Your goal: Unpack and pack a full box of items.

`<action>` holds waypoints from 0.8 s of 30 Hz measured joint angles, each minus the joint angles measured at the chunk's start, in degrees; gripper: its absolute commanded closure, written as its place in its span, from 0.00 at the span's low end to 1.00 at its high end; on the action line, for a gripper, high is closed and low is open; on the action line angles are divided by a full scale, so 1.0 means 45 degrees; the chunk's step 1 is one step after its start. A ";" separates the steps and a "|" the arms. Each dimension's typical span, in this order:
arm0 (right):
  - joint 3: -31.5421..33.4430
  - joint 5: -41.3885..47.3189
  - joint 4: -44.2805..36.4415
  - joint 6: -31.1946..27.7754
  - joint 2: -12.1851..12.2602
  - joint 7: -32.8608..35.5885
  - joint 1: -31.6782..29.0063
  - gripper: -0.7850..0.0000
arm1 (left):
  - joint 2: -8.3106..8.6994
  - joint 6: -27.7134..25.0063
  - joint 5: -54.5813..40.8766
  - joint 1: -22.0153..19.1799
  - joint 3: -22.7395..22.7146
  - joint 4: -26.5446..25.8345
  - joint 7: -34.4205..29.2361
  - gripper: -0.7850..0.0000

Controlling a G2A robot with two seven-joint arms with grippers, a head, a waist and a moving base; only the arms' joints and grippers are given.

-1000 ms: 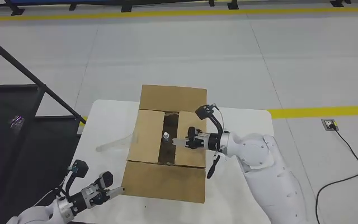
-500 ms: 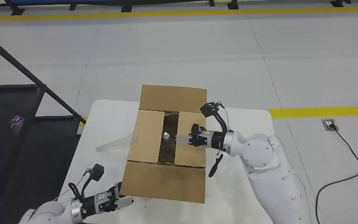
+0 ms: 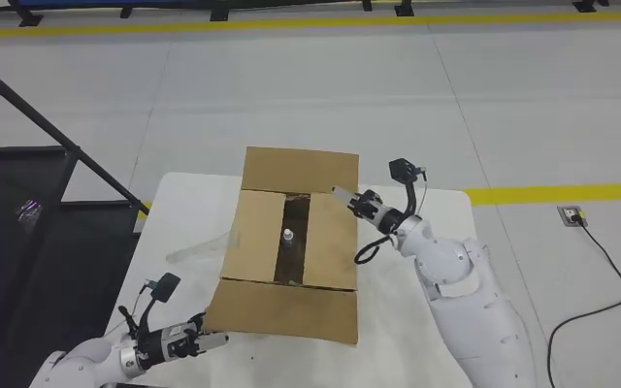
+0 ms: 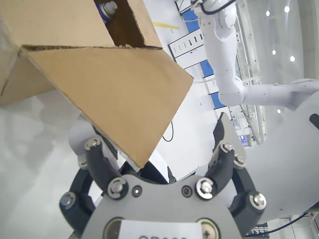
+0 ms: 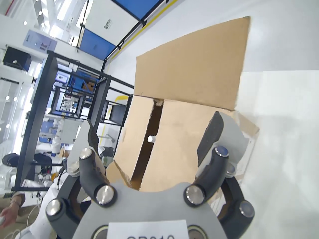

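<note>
A cardboard box (image 3: 264, 242) stands in the middle of the white table (image 3: 408, 320). Its two side flaps lie almost closed, leaving a narrow slot. A white bottle cap (image 3: 287, 235) (image 5: 151, 139) shows in that slot, and a blue spray can (image 4: 107, 11) stands inside. The far flap (image 3: 301, 170) and near flap (image 3: 281, 312) (image 4: 112, 93) fold outward. My left gripper (image 3: 215, 339) (image 4: 159, 145) is open at the near flap's left corner, which lies between its fingers. My right gripper (image 3: 338, 191) (image 5: 152, 120) is open and holds nothing, above the box's far right corner.
A clear plastic film (image 3: 199, 250) lies on the table left of the box. A black metal frame (image 3: 39, 126) stands beyond the table's left edge. Bare tabletop lies right of the box, under my right arm.
My right gripper pulled back from the slot toward the box's far right corner. My left gripper moved right, in under the near flap's left corner, which now sits slightly raised.
</note>
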 measured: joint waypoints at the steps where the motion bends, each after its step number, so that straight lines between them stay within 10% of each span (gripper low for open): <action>1: -0.0098 0.0014 0.0312 0.0043 -0.0027 -0.0100 0.0191 0.00 | 0.0033 -0.0002 -0.0178 0.0000 0.0000 -0.0001 0.0003 0.00; 15: -0.1514 0.0065 0.5751 0.0278 -0.0688 -0.3210 0.3467 0.00 | 0.0212 0.0280 -0.1860 -0.0468 0.0214 0.0094 0.0068 0.00; 24: -0.1857 0.1479 0.8627 -0.1246 -0.1071 -0.2316 0.5096 0.00 | 0.0145 0.1215 -0.0816 -0.0735 0.0400 -0.0330 0.1697 0.00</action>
